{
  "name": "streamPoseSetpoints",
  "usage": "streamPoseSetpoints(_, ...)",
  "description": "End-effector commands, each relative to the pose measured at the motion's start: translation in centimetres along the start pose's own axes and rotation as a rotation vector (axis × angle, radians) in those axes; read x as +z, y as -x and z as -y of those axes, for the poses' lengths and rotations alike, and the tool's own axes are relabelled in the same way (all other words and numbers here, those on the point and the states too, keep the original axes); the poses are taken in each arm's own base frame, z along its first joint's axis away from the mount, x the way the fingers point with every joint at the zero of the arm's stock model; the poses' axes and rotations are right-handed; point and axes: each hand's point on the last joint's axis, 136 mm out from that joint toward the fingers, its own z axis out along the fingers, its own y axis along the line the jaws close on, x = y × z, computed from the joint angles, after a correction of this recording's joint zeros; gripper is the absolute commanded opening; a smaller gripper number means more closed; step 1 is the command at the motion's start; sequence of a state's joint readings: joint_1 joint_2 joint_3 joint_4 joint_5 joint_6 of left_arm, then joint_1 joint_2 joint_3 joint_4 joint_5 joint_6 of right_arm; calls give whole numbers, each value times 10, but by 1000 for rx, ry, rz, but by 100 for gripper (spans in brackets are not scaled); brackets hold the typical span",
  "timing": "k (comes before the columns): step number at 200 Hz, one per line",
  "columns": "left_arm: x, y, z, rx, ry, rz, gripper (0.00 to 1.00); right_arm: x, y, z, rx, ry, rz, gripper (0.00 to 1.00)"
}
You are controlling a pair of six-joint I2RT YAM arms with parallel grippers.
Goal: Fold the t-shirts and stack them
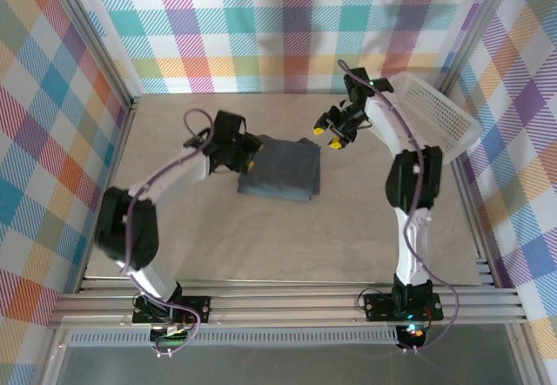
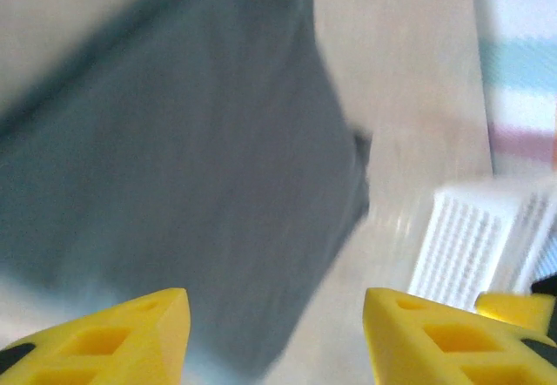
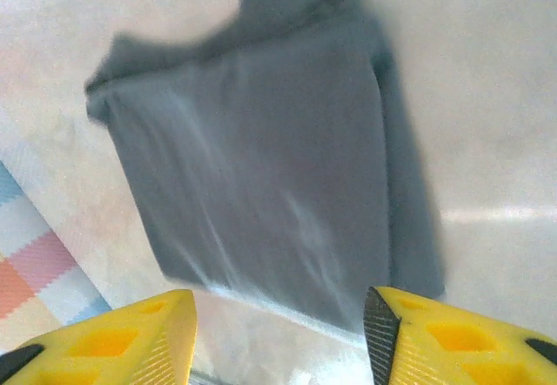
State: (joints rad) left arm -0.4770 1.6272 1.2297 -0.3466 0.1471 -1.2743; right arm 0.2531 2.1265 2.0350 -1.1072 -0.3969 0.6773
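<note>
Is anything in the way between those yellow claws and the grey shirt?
Nothing visible does. Both arms' jaws stand open near the folded dark slate-grey cloth t-shirt; the white plastic mesh basket sits off to the right.

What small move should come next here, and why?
Probably lower the left gripper to grasp the t-shirt. The shirt lies folded in a compact rectangle, the left gripper sits open at its left edge, and the right gripper hangs open by its far right corner, both empty.

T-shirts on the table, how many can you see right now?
1. A folded dark grey t-shirt lies on the table, left of the white basket.
</note>
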Motion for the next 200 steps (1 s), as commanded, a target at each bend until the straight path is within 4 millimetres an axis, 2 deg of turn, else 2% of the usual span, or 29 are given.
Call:
streamPoseSetpoints(1,13,-54,-13,-152,-66,-47,60,-29,-30,-12,-63,133,97,57)
streamPoseSetpoints(20,32,-84,-20,-235,-110,-63,64,-39,-60,-4,-63,225,115,61)
streamPoseSetpoints(43,62,-105,-19,-269,-143,-70,66,-47,-89,7,-63,258,85,63)
streamPoseSetpoints(61,86,-112,-24,-263,-114,-76,67,-51,-106,18,-67,246,65,63)
streamPoseSetpoints(84,111,-106,-27,-276,-113,-30,66,-56,-117,25,-63,247,56,63)
streamPoseSetpoints(93,118,-101,-25,-278,-125,-11,63,-57,-120,26,-63,248,49,63)
streamPoseSetpoints(104,130,-97,-28,-294,-115,-1,54,-58,-122,28,-62,246,44,63)
streamPoseSetpoints(112,136,-94,-29,-307,-124,11,41,-58,-123,29,-64,244,43,62)
streamPoseSetpoints(130,144,-75,-29,-342,-137,66,15,-61,-123,30,-67,245,41,62)
streamPoseSetpoints(147,148,-47,-30,-377,-147,114,0,-63,-121,32,-66,242,46,62)
streamPoseSetpoints(170,134,11,-39,-401,-131,203,0,-69,-117,36,-60,233,57,61)
streamPoseSetpoints(200,101,103,-64,-432,-112,298,0,-74,-109,40,-41,231,71,61)
